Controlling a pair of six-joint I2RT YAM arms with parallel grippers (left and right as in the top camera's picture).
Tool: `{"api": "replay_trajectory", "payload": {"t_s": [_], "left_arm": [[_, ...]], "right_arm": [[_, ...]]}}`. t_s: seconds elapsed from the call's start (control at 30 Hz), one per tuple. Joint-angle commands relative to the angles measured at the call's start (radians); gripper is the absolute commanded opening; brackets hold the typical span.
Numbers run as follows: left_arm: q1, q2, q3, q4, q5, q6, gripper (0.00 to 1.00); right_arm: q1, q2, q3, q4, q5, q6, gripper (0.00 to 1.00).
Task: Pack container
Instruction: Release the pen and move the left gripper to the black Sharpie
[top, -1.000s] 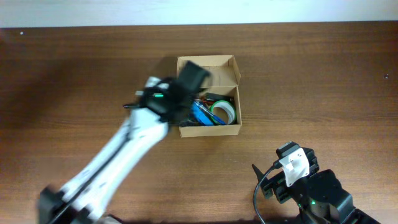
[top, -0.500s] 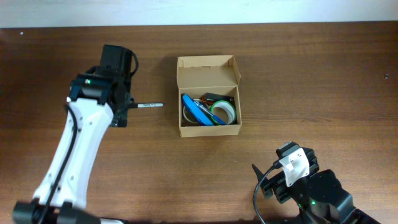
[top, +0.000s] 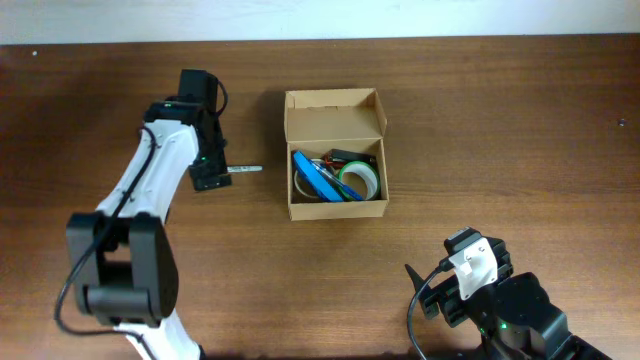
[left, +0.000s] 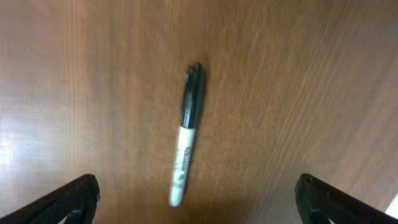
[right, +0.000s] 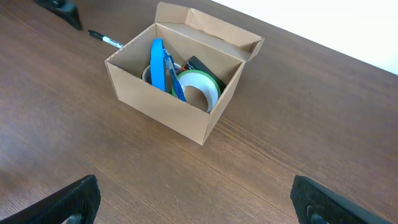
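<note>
Fingers spread, the left gripper (top: 211, 180) hovers over the marker (top: 243, 169) on bare table (top: 500, 120) beside the cardboard box (top: 335, 207), no longer above it; the right gripper (right: 198, 200) stays spread.

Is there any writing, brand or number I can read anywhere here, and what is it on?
On the marker: dark print along its white barrel, too blurred to read.
On the cardboard container: none; its walls and lid are plain.
</note>
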Motion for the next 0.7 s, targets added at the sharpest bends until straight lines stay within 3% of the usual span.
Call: {"api": "replay_trajectory", "payload": {"t_s": [0.0,0.27,0.47,0.67], "left_arm": [[0.005,0.06,0.011,0.047,0.045,-0.023,1.0],[0.014,0.122,0.011,0.074,0.074,-0.022,0.99],[0.039,0.148,0.011,0.06,0.146,0.001,0.8],[0.068,0.175,0.011,0.055,0.201,0.054,0.78]], "right_arm": [[-0.005,-0.005,-0.005,0.003,0.001,0.012,0.99],[-0.005,-0.005,-0.005,0.003,0.001,0.012,0.99],[-0.005,-0.005,-0.005,0.003,0.001,0.012,0.99],[-0.005,-0.005,-0.005,0.003,0.001,0.012,0.99]]}}
